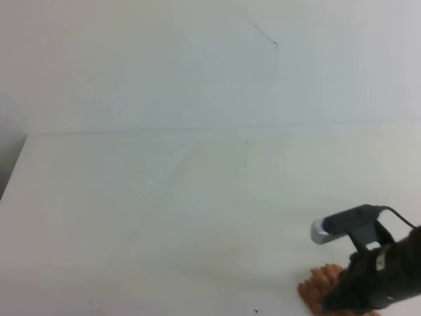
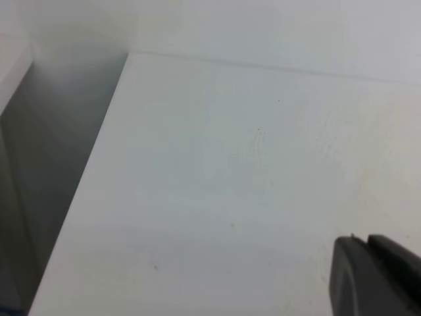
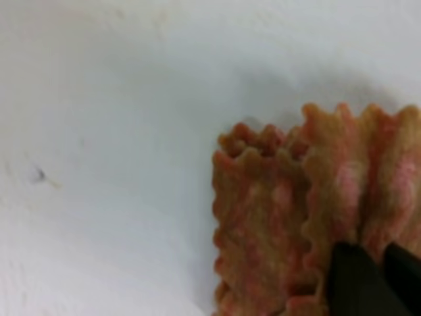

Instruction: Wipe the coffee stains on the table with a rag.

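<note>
The white desk (image 1: pixel 164 217) stretches bare from the rag (image 1: pixel 319 288) to its left edge and the back wall (image 1: pixel 197 66). The rag lies at the desk's near edge, partly hidden under the right gripper (image 3: pixel 376 280), which pinches its wrinkled, scalloped pinkish-brown cloth. The left gripper (image 2: pixel 375 276) is cut off; I cannot tell its state.

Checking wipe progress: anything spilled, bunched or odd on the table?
No amber blotch shows on the table in any view; only faint dark specks. The rag lies wrinkled and folded near the front edge, under the right gripper, whose fingers look shut on it.
</note>
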Available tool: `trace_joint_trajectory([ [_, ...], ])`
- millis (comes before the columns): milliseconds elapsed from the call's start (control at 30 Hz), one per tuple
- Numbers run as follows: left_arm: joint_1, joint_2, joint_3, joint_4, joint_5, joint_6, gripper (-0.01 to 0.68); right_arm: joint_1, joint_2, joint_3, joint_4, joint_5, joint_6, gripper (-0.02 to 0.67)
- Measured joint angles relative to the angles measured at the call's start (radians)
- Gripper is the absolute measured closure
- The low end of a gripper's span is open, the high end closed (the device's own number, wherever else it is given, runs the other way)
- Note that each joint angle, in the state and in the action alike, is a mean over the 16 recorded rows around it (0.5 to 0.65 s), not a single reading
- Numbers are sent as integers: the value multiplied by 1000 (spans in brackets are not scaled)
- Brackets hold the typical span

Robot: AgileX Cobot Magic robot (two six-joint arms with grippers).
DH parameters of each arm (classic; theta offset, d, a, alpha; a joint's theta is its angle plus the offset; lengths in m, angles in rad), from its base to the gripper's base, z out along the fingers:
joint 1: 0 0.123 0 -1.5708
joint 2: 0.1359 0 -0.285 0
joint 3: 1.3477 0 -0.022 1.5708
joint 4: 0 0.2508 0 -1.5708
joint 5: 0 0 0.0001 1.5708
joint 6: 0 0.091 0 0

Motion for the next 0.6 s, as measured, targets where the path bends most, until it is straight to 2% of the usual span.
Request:
trace_joint_trajectory([
  [200, 0, 0, 0, 0, 0, 0, 674, -32, -123, 72, -2, -82, 7, 648],
  [400, 0, 0, 0, 0, 0, 0, 674, -61, -138, 10, 12, -165, -6, 630],
  [500, 0, 0, 0, 0, 0, 0, 674, -76, -91, -51, 27, -185, -13, 590],
  [600, 0, 0, 0, 0, 0, 0, 674, -91, -22, -114, 45, -181, -16, 520],
])
